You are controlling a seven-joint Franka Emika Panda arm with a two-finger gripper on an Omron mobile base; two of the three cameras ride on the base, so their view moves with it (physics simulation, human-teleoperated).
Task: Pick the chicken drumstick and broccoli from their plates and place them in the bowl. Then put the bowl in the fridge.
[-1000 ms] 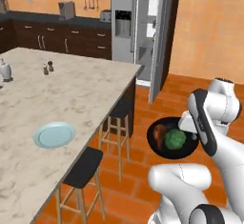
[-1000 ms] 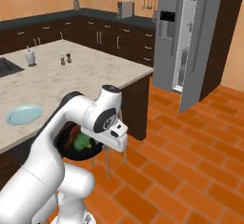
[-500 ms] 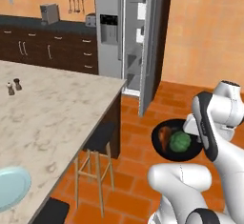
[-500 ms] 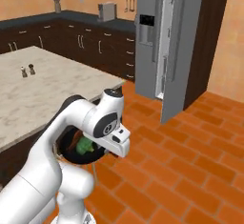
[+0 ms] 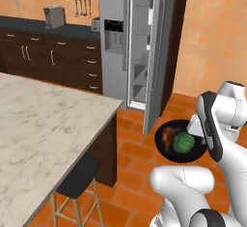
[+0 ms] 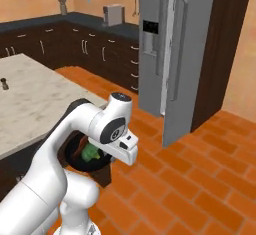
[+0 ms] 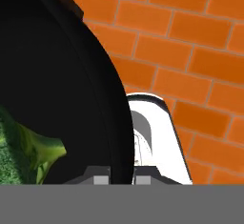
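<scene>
Left base view: the black bowl (image 5: 179,141) hangs in the air over the orange brick floor (image 5: 126,153), carried at its right rim by the gripper (image 5: 197,129). The chicken drumstick (image 5: 169,135) and the broccoli (image 5: 184,143) lie side by side inside it. The bowl looks rigid and glossy, so probably slick; held at 1 edge with loose food aboard, it should be kept level. The grey fridge (image 5: 140,42) stands ahead with 1 door (image 5: 153,66) swung open, shelves showing. The marble island counter (image 5: 43,129) and a dark stool (image 5: 77,177) sit to the left.

Right base view: the bowl (image 6: 82,155) shows behind the arm's forearm, broccoli (image 6: 91,151) inside. The fridge (image 6: 170,54) is ahead across open floor, dark cabinets (image 6: 100,54) along the wall.

Hand view: the jaws are pinched narrow on the bowl (image 7: 62,99) rim, 1 fingertip to each side of the wall; broccoli (image 7: 21,149) sits at lower left, brick floor below.
</scene>
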